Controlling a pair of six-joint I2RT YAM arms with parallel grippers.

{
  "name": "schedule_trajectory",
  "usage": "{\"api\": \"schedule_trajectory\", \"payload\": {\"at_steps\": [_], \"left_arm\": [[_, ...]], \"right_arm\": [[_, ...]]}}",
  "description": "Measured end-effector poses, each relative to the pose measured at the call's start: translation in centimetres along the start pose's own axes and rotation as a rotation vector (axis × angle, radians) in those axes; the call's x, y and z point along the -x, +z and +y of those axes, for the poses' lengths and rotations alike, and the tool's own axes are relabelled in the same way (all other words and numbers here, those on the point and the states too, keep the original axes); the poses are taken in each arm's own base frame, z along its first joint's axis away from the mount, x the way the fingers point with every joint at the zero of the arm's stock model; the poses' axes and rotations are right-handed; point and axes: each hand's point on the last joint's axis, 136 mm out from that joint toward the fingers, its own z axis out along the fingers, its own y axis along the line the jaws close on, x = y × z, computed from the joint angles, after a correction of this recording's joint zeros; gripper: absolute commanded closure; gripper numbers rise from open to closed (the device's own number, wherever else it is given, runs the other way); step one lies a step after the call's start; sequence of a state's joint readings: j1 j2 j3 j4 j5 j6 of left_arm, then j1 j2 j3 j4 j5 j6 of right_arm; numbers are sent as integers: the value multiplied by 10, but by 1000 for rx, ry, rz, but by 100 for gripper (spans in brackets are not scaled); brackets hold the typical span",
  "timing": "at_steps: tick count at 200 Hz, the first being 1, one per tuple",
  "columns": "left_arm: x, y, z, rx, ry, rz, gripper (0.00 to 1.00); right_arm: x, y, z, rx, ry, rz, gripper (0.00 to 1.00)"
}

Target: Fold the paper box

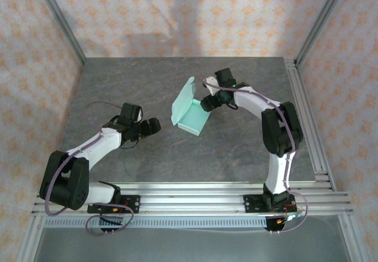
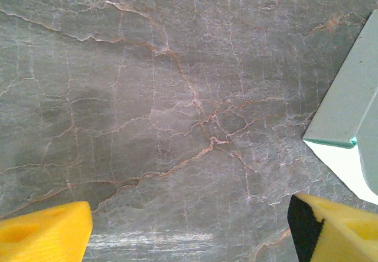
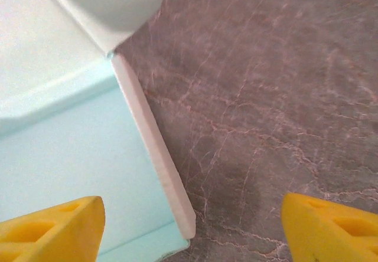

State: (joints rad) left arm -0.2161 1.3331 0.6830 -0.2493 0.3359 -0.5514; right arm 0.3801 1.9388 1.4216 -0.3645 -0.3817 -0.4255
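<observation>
Grey worktop (image 1: 147, 167) carries the paper box (image 1: 194, 120) near the frame's middle, flap (image 1: 183, 100) up. Right claw (image 1: 204, 104) and left claw (image 1: 158, 125) are wide, empty. That flap may flop open, or a bump may push the box.

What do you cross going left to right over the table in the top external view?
left tool → paper box → right tool → aluminium rail along the table's right edge
</observation>
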Motion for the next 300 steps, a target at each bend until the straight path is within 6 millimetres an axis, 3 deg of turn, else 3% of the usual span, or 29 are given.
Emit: {"api": "schedule_trajectory", "payload": {"at_steps": [36, 56, 74, 104, 133, 200, 251, 276, 300], "left_arm": [[0, 0, 0, -2, 0, -2, 13], [2, -1, -2, -7, 1, -9, 13], [2, -3, -2, -14, -1, -18, 13], [5, -11, -5, -29, 1, -45, 13], [7, -17, -8, -39, 7, -60, 13], [9, -17, -7, -31, 2, -63, 13], [13, -22, -9, -33, 43, -92, 9], [25, -40, -18, -56, 115, -155, 9], [46, -61, -37, -80, 228, -213, 11]], "right_arm": [[10, -3, -40, -43, 204, -50, 29], [16, 12, -59, -53, 266, -30, 33], [12, 29, -62, -46, 291, 10, 37], [-10, 42, -48, -4, 300, 91, 42], [-33, 39, -25, 28, 296, 144, 47], [-84, -2, 25, 72, 317, 179, 47], [-88, -23, 59, 146, 297, 81, 42], [-88, -30, 52, 125, 332, 43, 44], [-76, -39, 37, 99, 371, -17, 40]]}}
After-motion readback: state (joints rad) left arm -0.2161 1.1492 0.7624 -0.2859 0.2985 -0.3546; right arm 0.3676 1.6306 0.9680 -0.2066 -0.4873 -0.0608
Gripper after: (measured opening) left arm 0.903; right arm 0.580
